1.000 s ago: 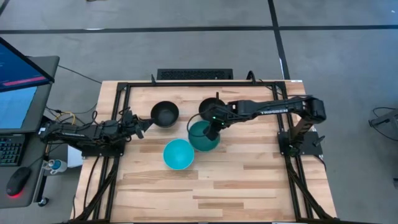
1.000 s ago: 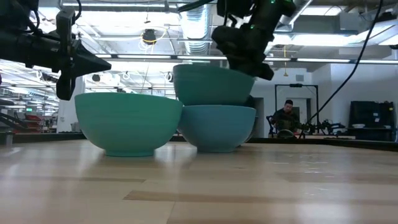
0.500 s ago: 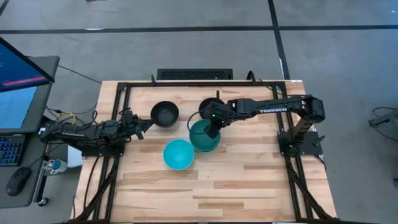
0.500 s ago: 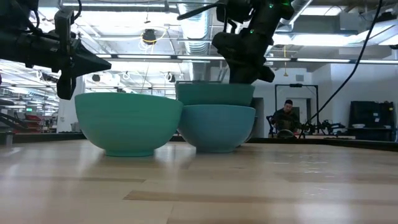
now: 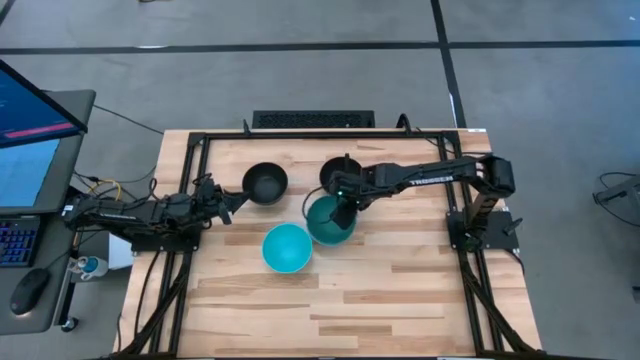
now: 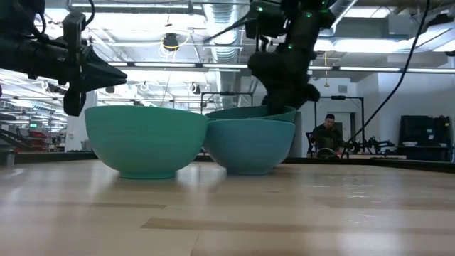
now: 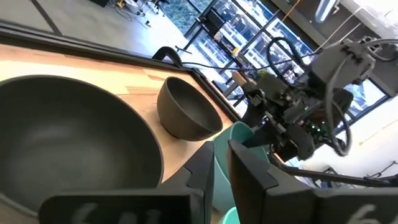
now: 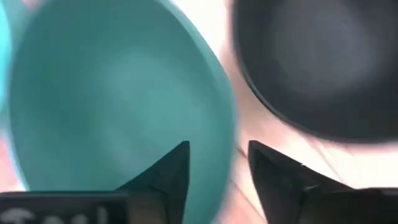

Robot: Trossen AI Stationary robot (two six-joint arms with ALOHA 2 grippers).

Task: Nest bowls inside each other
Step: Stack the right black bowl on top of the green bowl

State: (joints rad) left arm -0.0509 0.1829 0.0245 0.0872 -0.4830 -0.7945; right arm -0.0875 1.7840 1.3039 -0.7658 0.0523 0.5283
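A teal-green bowl [image 5: 325, 222] sits tilted inside a blue bowl [image 6: 249, 146], its rim [image 6: 249, 112] higher on one side. My right gripper [image 5: 345, 207] is open above that rim, with one finger inside the bowl and one outside [image 8: 217, 174]. Next to this stack, toward the near left, a bright cyan bowl [image 5: 287, 247] rests on its base. Two black bowls [image 5: 265, 183] [image 5: 335, 170] stand farther back. My left gripper [image 5: 236, 200] hovers beside the left black bowl, a narrow gap between its fingers [image 7: 221, 163]. My right gripper comes from above and stands astride the teal-green bowl's rim [image 8: 225, 146] on the side toward the black bowl. I cannot tell whether either finger touches the rim. The bowl rests tilted in the blue bowl.
A black metal frame [image 5: 300, 135] runs along the table's far edge and down both sides. The near half of the wooden table [image 5: 350, 310] carries no objects. A person sits in the room far behind the table [image 6: 328, 134].
My right gripper has gone down over the blue bowl. The teal-green bowl, at first sitting high above the blue bowl's rim, has sunk into it and now lies tilted with only its rim showing.
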